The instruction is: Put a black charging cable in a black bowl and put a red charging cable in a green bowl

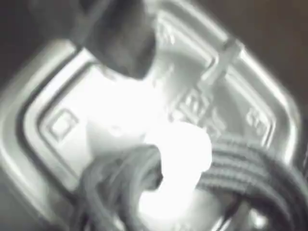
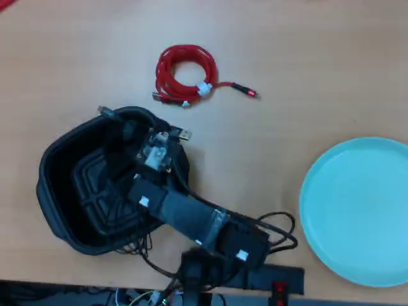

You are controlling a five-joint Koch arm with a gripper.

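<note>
Black charging cable point(image 1: 250, 168) is hanging over the black bowl point(image 2: 64, 191); whether the jaws point(image 2: 124, 131) are grasping it is unclear. Its plug point(image 2: 183, 135) is poking past the bowl's rim nearest the red charging cable point(image 2: 185, 73), so it may spill onto the bench point(image 2: 306, 70).

It looks like a hobbyist's desk setup, not a kitchen or shop floor: a plain light-wood tabletop point(image 2: 306, 57) fills the overhead view. Loose black wires point(image 2: 277, 229) trail from the small robot arm point(image 2: 191, 217) mounted at the table's near edge.
</note>
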